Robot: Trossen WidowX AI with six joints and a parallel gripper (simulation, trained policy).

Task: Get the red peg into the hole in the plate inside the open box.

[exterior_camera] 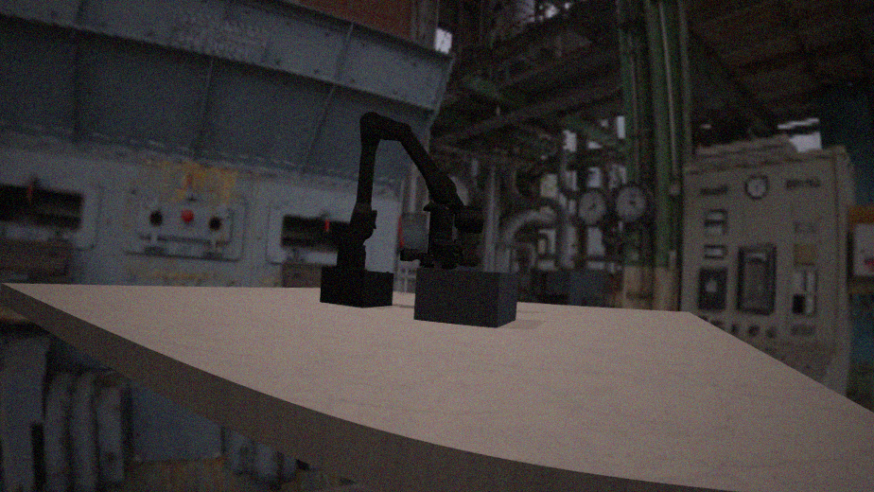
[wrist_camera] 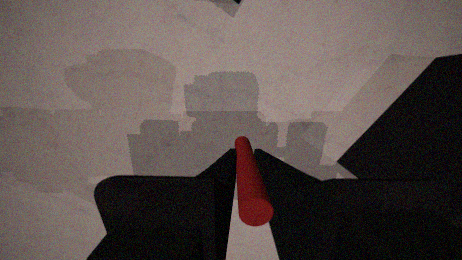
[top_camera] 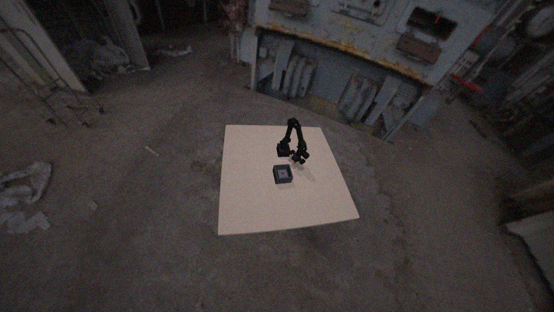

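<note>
So the red peg (wrist_camera: 250, 180) is up between the fingertips of the end effector (top_camera: 297, 159) (wrist_camera: 244, 154), which is pinching it. In the wrist view its long axis runs mostly up and down the frame with a slight slant: the near round end sits low and a touch to the right, and the far end is higher up, where the two finger tips close in on it. Can't really tell from that angle how upright it is against the bench (top_camera: 247, 201) (exterior_camera: 428, 378), or whether its far end touches down. In the exterior view the box hides the tips and I can't make the peg out there at all.

Counting stuff: one peg, one arm (top_camera: 289, 131) (exterior_camera: 422, 155), one open box (top_camera: 283, 180) (exterior_camera: 464, 298), and one plate (top_camera: 285, 171) down in the box with a small dark spot around its middle. The peg is outside the box, with the end effector off to one side of it, on the arm's side.

As for looks, the peg is a smooth, plain red cylinder with a flat round end. Box is dark blue-grey, square-cornered, straight walls, matte. The plate is a lighter grey square. Arm's all black and chunky, fingers tapering to points. Bench is a pale slab with faint wood-like grain.
</note>
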